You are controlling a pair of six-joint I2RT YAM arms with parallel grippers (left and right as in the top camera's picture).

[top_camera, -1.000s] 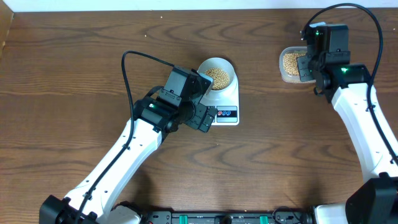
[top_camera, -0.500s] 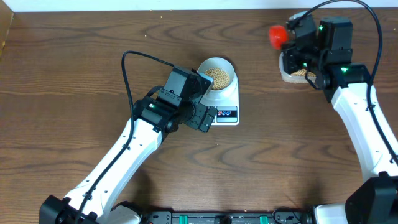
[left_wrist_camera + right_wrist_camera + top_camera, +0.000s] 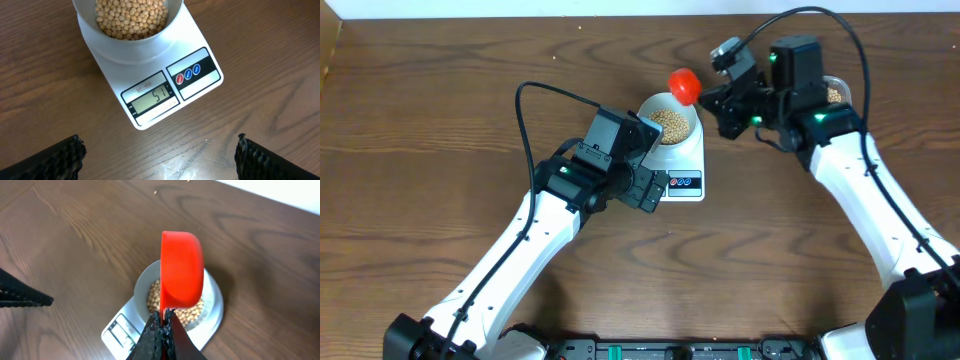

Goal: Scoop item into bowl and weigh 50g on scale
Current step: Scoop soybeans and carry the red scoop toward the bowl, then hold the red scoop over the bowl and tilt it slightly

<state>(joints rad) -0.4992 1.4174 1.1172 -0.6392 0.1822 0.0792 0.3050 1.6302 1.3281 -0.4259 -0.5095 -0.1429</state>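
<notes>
Small round tan-yellow beans (image 3: 131, 17) fill the pale blue-white round bowl (image 3: 125, 50), which sits on the white rectangular digital scale (image 3: 200, 35); display reads 51, so target likely met. Right end effector (image 3: 163, 325) pinches the handle of a red plastic scoop (image 3: 182, 270). Cup is turned sideways over the bowl's far-right rim, handle running back rightward, contents unseen. Left end effector (image 3: 159, 152) is spread and empty, just in front of the scale.

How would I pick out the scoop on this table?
Near the middle of the wooden table sits a white scale carrying a pale bowl of beans. Over that bowl's rim, held by the right hand, is the scoop: a bright red cup among whites and browns.
</notes>
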